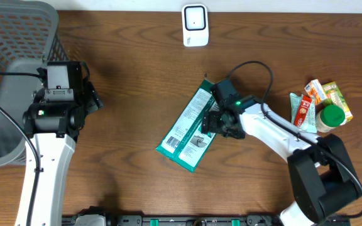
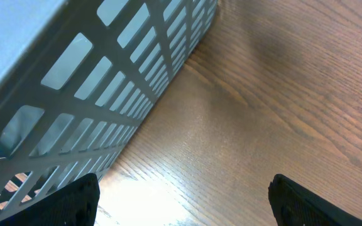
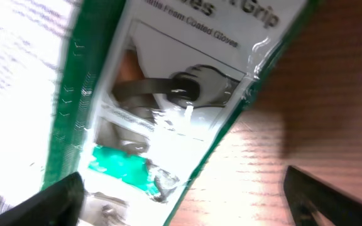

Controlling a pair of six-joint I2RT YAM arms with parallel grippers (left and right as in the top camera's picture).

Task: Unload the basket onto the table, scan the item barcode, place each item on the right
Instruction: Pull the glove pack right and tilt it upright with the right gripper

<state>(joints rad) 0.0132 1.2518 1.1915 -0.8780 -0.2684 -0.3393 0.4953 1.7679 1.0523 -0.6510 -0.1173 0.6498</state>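
A flat green and white package (image 1: 189, 128) lies slanted on the wooden table at the centre, printed side up; it fills the upper left of the right wrist view (image 3: 162, 94). My right gripper (image 1: 213, 123) hovers over its right edge, open, one finger above the package and the other above bare wood (image 3: 187, 201). A barcode can be made out on it. The white scanner (image 1: 195, 25) stands at the table's far edge. My left gripper (image 1: 92, 95) is open near the basket, with nothing between its fingers (image 2: 181, 204).
A grey mesh basket (image 1: 14, 75) takes up the left end of the table, its wall close to my left fingers (image 2: 99, 81). Snack packets and a green-lidded jar (image 1: 332, 116) are grouped at the right edge. Bare wood lies between the package and the basket.
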